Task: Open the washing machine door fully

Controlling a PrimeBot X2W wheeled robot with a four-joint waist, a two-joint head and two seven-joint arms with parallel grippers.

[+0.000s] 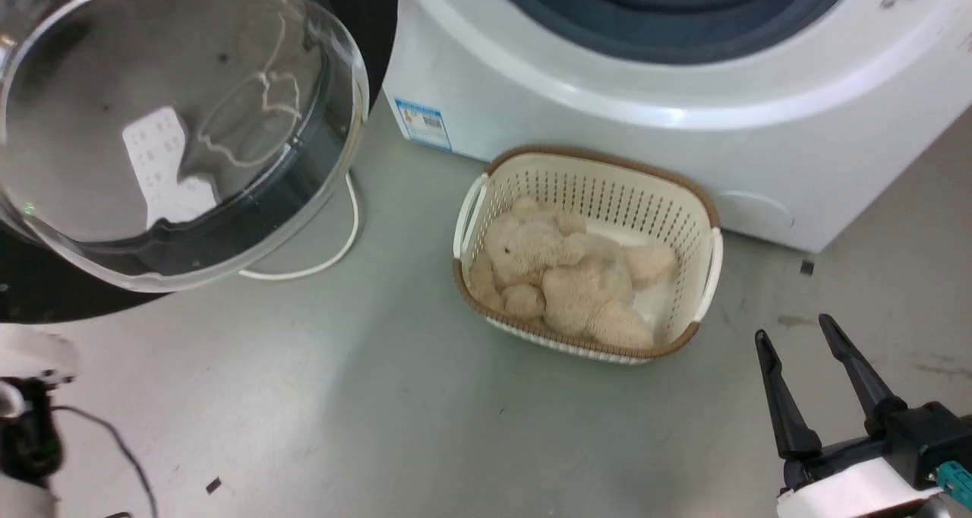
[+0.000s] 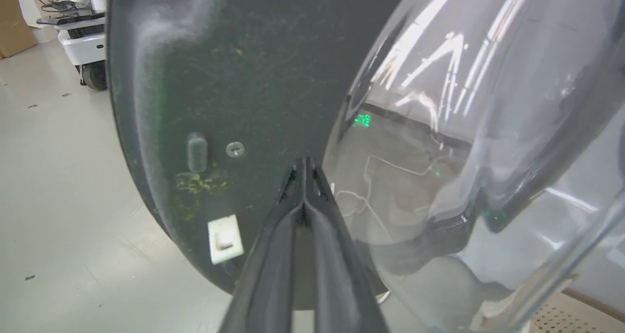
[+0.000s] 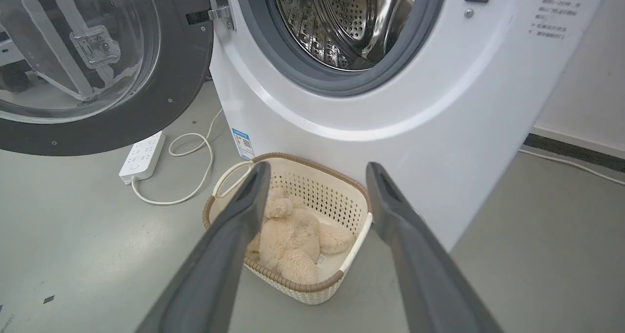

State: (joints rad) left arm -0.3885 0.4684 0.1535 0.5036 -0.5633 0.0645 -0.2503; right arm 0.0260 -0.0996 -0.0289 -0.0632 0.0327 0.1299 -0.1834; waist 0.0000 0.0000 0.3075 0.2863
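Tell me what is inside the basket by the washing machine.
A cream plush bear lies in the basket, covering most of its bottom; anything beneath the bear is hidden.

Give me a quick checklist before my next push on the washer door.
1. Drum opening uncovered: ok. The washing machine door stands swung out to the left of the washing machine.
2. Door at its full stop: cannot tell; the hinge's limit is not visible.
3. Left claw shut: ok. Its tips are at the door's black inner rim; whether they touch it, cannot tell.
4. Right claw out of the way: ok. It is open and empty above the floor, right of the basket.
5. Basket clear of the door: ok. It sits apart, in front of the machine.
6. Power strip on the floor below the door: ok. The door clears it.
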